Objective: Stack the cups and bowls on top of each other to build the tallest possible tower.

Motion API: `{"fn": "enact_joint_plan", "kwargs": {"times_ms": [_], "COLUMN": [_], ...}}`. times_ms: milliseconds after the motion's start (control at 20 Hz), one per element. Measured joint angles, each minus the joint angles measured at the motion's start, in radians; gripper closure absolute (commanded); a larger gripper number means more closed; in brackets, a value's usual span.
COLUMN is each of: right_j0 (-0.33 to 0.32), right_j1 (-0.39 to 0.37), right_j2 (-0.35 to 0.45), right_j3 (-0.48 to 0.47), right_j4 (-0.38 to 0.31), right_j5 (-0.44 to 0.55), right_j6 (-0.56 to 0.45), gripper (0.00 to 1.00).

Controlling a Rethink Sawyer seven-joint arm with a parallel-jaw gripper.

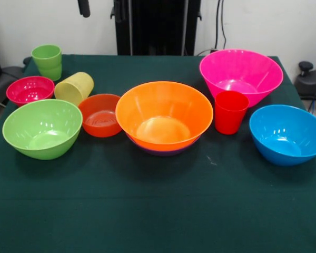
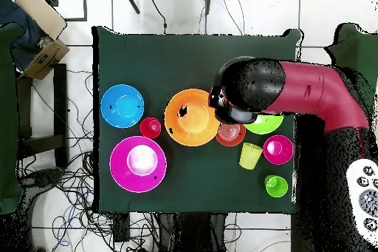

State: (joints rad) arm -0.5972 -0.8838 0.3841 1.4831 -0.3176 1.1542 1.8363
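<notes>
The tower is the orange bowl [image 1: 164,115] nested in the purple bowl [image 1: 163,151], at the table's middle; it also shows in the overhead view [image 2: 190,117]. In the front view the pink bowl [image 1: 241,74], red cup [image 1: 230,112] and blue bowl [image 1: 287,133] stand apart to the right. To the left are the red-orange bowl [image 1: 100,115], lime-green bowl [image 1: 42,128], magenta bowl [image 1: 30,89], upright green cup [image 1: 46,60] and the yellow cup [image 1: 73,87], which lies on its side. My gripper [image 1: 84,7] shows only as a dark tip at the top edge, high above them and holding nothing I can see.
The dark green cloth [image 1: 158,211] covers the table. My red arm [image 2: 310,94] reaches over the lime-green bowl [image 2: 267,125] and red-orange bowl [image 2: 230,135] in the overhead view. A black pedestal [image 1: 158,26] stands behind the table. Cables and boxes lie on the floor around it.
</notes>
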Motion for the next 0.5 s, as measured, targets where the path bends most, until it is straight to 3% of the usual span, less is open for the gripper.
{"fn": "enact_joint_plan", "kwargs": {"times_ms": [500], "right_j0": [0.022], "right_j1": [-0.006], "right_j2": [-0.007], "right_j3": [0.064], "right_j4": [0.000], "right_j5": [0.000], "right_j6": [0.000], "gripper": [0.00]}}
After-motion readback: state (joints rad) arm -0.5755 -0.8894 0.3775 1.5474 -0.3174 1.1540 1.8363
